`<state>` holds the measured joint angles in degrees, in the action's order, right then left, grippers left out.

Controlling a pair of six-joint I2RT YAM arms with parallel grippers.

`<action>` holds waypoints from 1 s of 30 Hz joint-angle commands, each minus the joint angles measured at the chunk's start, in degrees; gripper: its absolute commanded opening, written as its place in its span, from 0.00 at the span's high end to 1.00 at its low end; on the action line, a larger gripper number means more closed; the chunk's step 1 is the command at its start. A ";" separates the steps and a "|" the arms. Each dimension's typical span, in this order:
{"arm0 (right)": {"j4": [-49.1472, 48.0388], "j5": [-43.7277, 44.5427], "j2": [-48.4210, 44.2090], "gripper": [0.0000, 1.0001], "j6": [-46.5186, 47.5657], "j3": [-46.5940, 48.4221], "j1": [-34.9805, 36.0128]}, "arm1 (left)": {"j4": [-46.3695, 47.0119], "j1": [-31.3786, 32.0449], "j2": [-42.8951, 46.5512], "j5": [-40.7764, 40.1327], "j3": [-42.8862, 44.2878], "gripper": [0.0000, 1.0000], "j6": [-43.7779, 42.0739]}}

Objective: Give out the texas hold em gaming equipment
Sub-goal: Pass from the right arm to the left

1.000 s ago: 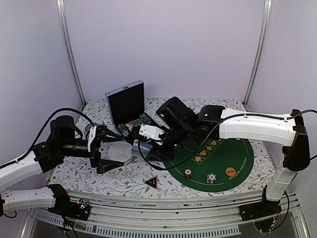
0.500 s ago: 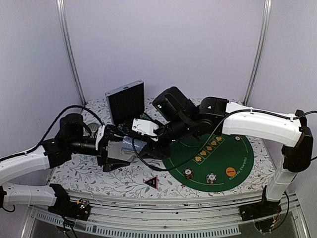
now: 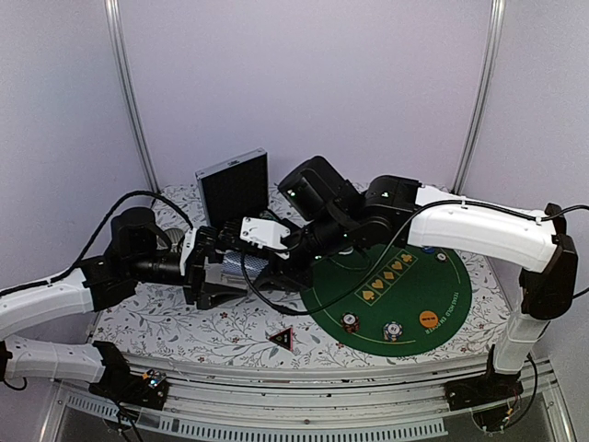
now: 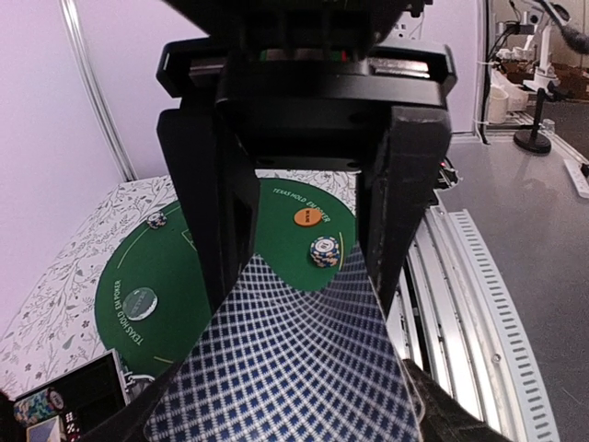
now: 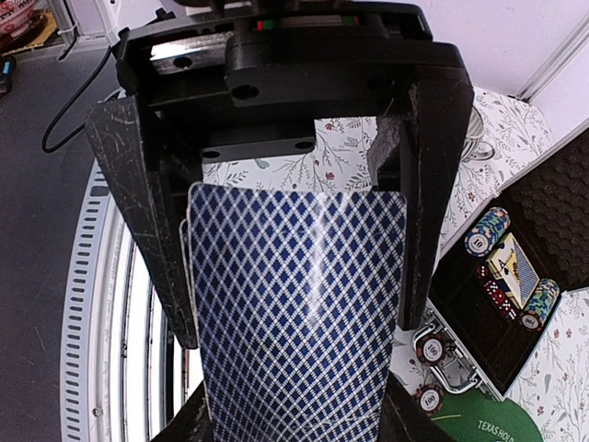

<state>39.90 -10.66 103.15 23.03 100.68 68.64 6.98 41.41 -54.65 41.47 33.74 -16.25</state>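
A stack of blue-checked playing cards [image 3: 242, 268] hangs between my two grippers, which face each other above the table's left half. My left gripper [image 3: 221, 277] is still part open around the stack's side edges; the right wrist view shows its fingers [image 5: 138, 221] against the cards [image 5: 299, 304]. My right gripper [image 3: 266, 273] grips the other end; the left wrist view shows its fingers [image 4: 405, 203] pinching the bowed cards [image 4: 285, 359]. Two striped chips [image 3: 350, 322] [image 3: 393, 331] and an orange disc [image 3: 429, 319] lie on the green mat [image 3: 414, 285]. The black triangle [image 3: 282, 338] lies near the front edge.
An open black case [image 3: 232, 189] stands at the back left, with chips and cards in its tray [image 5: 506, 267]. Two loose chips [image 5: 433, 350] lie by its latch. The floral cloth [image 3: 147, 322] covers the table. The bowl and mug are hidden behind my left arm.
My left gripper has moved right from the bowl and met the right gripper. The right gripper has swung left with the cards. Only the right gripper now holds the stack.
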 commanded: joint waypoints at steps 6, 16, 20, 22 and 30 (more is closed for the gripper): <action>0.63 1.41 1.02 0.65 1.12 2.28 0.44 | 1.01 0.93 0.26 -0.18 1.33 0.36 -0.86; 0.78 1.67 1.12 0.66 1.32 2.74 0.44 | 1.28 0.98 0.13 0.69 1.68 0.39 -0.25; 0.74 1.74 1.23 0.67 1.41 2.81 0.49 | 1.36 1.01 -0.08 0.71 1.90 0.47 -0.10; 0.75 1.67 1.27 0.67 1.49 2.93 0.44 | 1.36 1.04 -0.26 0.76 1.95 0.47 0.02; 0.45 2.43 1.14 0.67 1.91 3.03 0.45 | 1.28 1.10 -0.42 0.56 2.03 0.54 0.06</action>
<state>41.65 -9.34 103.48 24.56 101.75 68.75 7.03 41.63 -54.78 41.43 34.35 -16.34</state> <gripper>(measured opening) 0.417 0.468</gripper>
